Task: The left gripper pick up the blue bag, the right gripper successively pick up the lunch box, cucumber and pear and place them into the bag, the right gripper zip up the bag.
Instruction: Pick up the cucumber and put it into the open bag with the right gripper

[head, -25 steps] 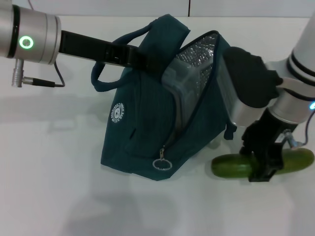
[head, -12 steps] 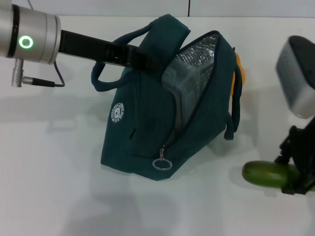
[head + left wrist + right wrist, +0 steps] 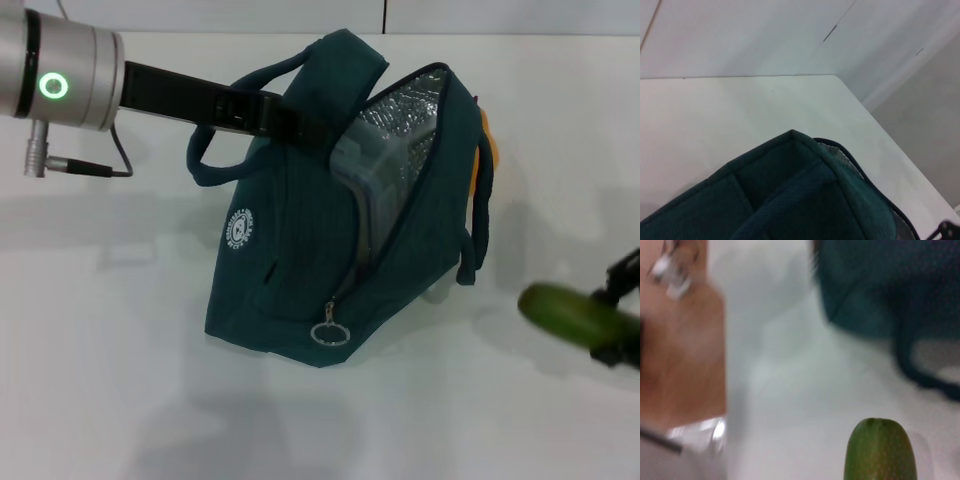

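Only the dark tips of the right gripper show at the right edge of the head view, and they sit clamped on the cucumber, whose rounded free end points toward the bag. In the right wrist view the same green end juts over the white table, with the bag's dark fabric and a loop of strap beyond it. The cucumber looks lifted off the table, though that is hard to judge from this angle.

Across from it, the left gripper reaches in from the left and its fingers are closed on the top of the blue bag, beside the handle, holding it upright. The bag's mouth is unzipped and gapes toward the right, showing the silver lining. Inside stands the lunch box, a clear container leaning against the lining. The zipper pull hangs low on the front seam. An orange shape, possibly the pear, peeks out from behind the bag's far right side.
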Motion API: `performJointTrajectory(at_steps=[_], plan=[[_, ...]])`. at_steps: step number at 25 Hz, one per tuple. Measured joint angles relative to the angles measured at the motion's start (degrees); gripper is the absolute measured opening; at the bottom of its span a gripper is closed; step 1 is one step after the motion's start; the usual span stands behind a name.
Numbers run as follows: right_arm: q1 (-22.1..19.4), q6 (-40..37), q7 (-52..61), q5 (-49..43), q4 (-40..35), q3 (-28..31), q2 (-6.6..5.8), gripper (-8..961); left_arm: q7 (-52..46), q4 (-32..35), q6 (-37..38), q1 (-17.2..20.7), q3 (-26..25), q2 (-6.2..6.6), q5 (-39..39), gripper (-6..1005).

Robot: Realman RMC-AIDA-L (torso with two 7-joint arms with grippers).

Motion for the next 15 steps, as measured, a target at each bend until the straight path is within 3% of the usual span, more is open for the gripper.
performJointTrajectory(at_steps=[7, 15], plan=[[-2.28, -0.09, -5.04, 12.10, 0.35, 17.23, -0.32, 605, -0.04, 0.01, -0.01, -0.01, 0.00, -0.08, -0.81, 61], [-6.19, 2.00, -10.38, 31.26, 3.04, 21.07, 0.09, 609, 0.19, -0.20, -0.14, -0.17, 0.00, -0.18, -0.91, 62]])
